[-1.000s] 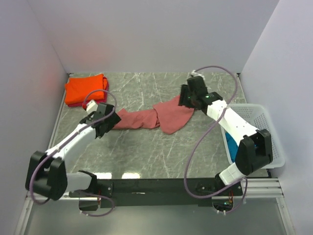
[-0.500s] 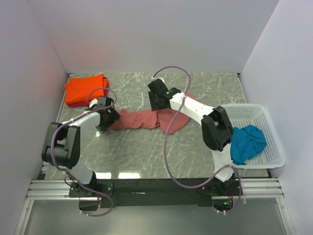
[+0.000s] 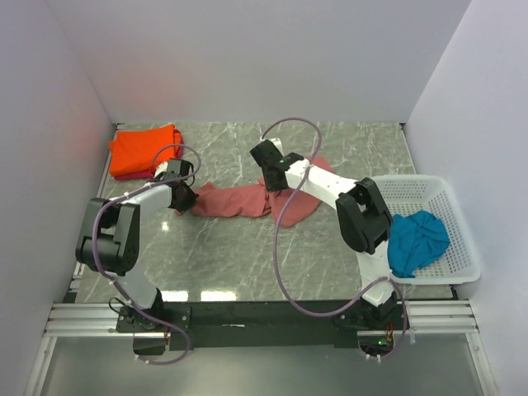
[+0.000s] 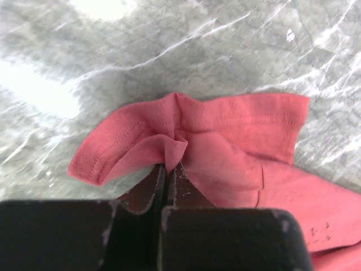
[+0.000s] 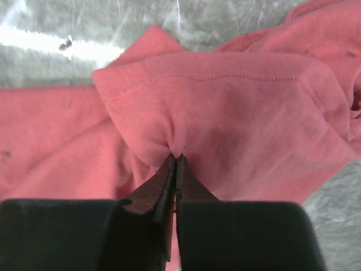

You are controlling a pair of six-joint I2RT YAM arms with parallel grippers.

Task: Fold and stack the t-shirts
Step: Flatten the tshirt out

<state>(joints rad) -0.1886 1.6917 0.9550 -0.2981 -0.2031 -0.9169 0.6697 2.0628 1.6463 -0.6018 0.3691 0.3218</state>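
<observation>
A dusty brick-red t-shirt point(image 3: 239, 200) lies rumpled and stretched out across the middle of the table. My left gripper point(image 3: 183, 200) is at its left end, shut on a pinched-up fold of the cloth point(image 4: 225, 147) beside a hemmed edge. My right gripper point(image 3: 272, 179) is over the shirt's middle and shut on a raised fold point(image 5: 237, 113). In the left wrist view the left gripper point(image 4: 168, 165) has its jaws together on the cloth, and in the right wrist view the right gripper point(image 5: 176, 158) does too. A folded orange t-shirt point(image 3: 144, 148) lies at the back left on a pink-red one point(image 3: 122, 175). A teal-blue t-shirt point(image 3: 417, 239) sits bunched in the basket.
A white lattice basket point(image 3: 450, 198) stands at the table's right edge. White walls close in the back and both sides. Bare marble table point(image 3: 247, 256) lies in front of the red shirt. The right arm's cable loops over the shirt's right part.
Both grippers have shut on the brick-red shirt. The right arm swung left from near the basket to the shirt's middle; the left gripper shifted slightly to the shirt's left end.
</observation>
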